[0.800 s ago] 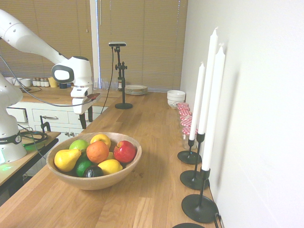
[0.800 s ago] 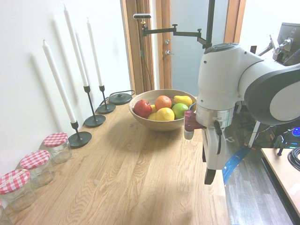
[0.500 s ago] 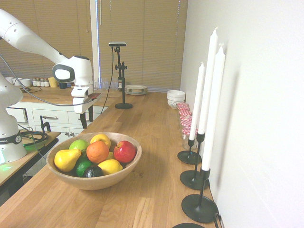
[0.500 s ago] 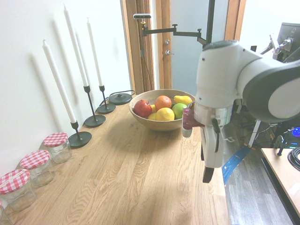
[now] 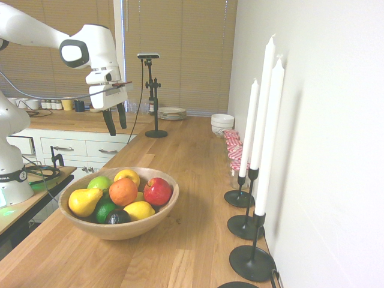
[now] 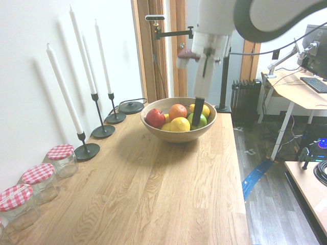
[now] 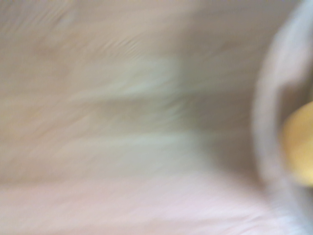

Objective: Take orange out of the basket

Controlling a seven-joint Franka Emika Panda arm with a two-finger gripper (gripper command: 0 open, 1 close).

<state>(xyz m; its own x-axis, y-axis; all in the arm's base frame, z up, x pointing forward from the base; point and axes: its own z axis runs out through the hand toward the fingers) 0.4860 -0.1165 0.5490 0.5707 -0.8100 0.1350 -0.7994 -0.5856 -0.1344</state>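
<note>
The orange [image 5: 123, 192] [image 6: 178, 111] lies in the middle of the basket [image 5: 155, 219] [image 6: 176, 136], a wide wooden bowl on the wooden counter. Around it are a red apple [image 5: 158, 191], a yellow pear [image 5: 84, 201], lemons and green fruit. My gripper [image 5: 116, 124] [image 6: 195, 123] hangs open and empty in the air, well above the counter and behind the basket in the first exterior view. It touches no fruit. The blurred wrist view shows bare wood, the basket's rim [image 7: 266, 132] and a yellow fruit [image 7: 301, 147].
Three tall white candles [image 5: 264, 120] in black holders line the wall beside the basket. Red-lidded glass jars [image 6: 61, 158] follow along the wall, then stacked white bowls [image 5: 222, 123] and plates [image 5: 171, 112]. The counter's open edge [image 6: 240, 173] runs opposite the wall.
The arm has swung upward and moved along the counter toward the basket. Its fingers stayed open and empty. The fruit has not moved.
</note>
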